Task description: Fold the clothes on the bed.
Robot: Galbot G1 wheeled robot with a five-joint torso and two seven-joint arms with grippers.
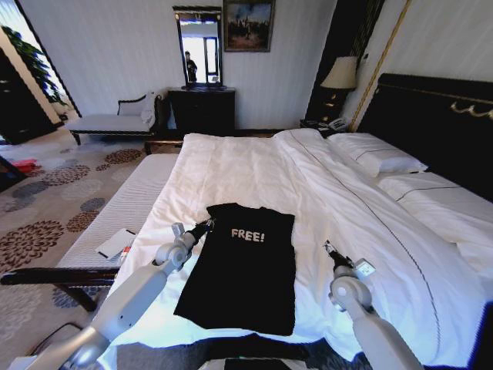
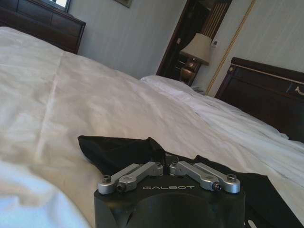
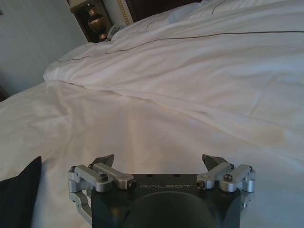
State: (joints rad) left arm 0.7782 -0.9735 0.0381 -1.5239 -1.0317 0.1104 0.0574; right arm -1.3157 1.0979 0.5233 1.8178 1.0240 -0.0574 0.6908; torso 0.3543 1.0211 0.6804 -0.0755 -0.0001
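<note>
The clothes, one black T-shirt [image 1: 245,270] with white "FREE!" lettering, lie spread out flat on the near part of the bed [image 1: 254,166]. My left gripper [image 1: 203,227] is at the shirt's far left corner. In the left wrist view its fingers [image 2: 156,166] are shut together where the black cloth [image 2: 128,149] bunches up into a small peak. My right gripper [image 1: 330,248] hovers over the white duvet to the right of the shirt, clear of it. It is open, its fingertips [image 3: 105,161] spread wide, with a corner of the shirt [image 3: 19,190] off to one side.
Pillows [image 1: 377,158] and a dark headboard [image 1: 431,116] are at the right. A pale padded bench [image 1: 123,208] carrying a notepad [image 1: 115,243] runs along the bed's left side. A dresser [image 1: 202,108], a chaise [image 1: 115,121] and a lamp [image 1: 340,74] stand by the far wall.
</note>
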